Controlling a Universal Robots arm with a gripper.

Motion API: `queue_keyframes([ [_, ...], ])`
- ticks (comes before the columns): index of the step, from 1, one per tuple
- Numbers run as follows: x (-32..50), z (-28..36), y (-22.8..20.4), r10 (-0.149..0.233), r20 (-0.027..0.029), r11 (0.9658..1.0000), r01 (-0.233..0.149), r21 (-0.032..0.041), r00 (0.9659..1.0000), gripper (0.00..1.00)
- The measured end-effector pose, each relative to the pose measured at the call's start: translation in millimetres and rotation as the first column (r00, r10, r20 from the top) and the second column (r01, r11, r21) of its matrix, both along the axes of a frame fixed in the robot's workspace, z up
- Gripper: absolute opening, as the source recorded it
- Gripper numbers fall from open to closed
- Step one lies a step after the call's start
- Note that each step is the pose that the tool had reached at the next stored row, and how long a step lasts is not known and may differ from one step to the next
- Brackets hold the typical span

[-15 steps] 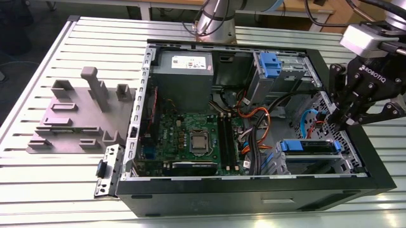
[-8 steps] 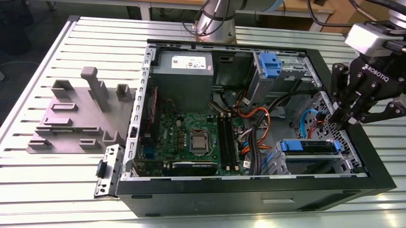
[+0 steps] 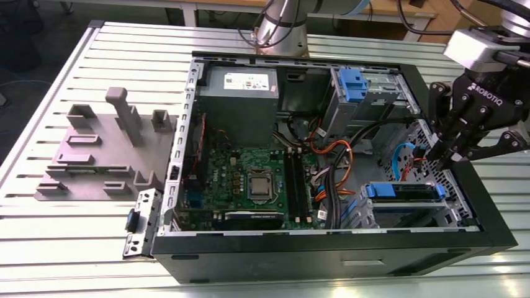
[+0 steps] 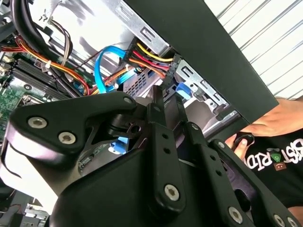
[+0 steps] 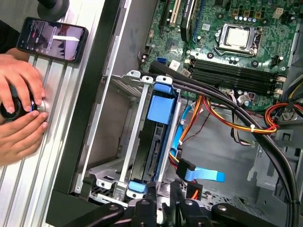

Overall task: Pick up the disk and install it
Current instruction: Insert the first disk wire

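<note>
Gripper (image 3: 451, 149): hovers over the case (image 3: 331, 257) edge; apart or together, cannot tell. Disk (image 5: 161, 108): just below it, on edge in the drive cage (image 5: 137, 101), apparently seated. Loose cables (image 5: 203, 176) lie close beside. Advised: work square to cage, clear of cables.

table (image 3: 49, 248): ribbed aluminium slats | behind: wooden workbench (image 3: 223, 5) | floor (image 3: 25, 56): dark, exterior view's left

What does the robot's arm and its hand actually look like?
The hand is chunky matt black, built of linked segments pinned with silver screws, with white lettering on its body. It is mounted on a pale grey wrist block; the arm's column is silvery grey metal.
</note>
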State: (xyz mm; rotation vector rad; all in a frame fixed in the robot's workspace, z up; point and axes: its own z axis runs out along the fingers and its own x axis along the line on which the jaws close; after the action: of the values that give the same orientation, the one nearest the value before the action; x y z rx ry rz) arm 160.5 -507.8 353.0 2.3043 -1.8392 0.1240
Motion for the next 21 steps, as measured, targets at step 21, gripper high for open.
queue_keyframes([
  [21, 10.8, -0.2, 4.9, 0.014, -0.047, 0.9999, -0.014, -0.0034, 0.9988, 0.26],
])
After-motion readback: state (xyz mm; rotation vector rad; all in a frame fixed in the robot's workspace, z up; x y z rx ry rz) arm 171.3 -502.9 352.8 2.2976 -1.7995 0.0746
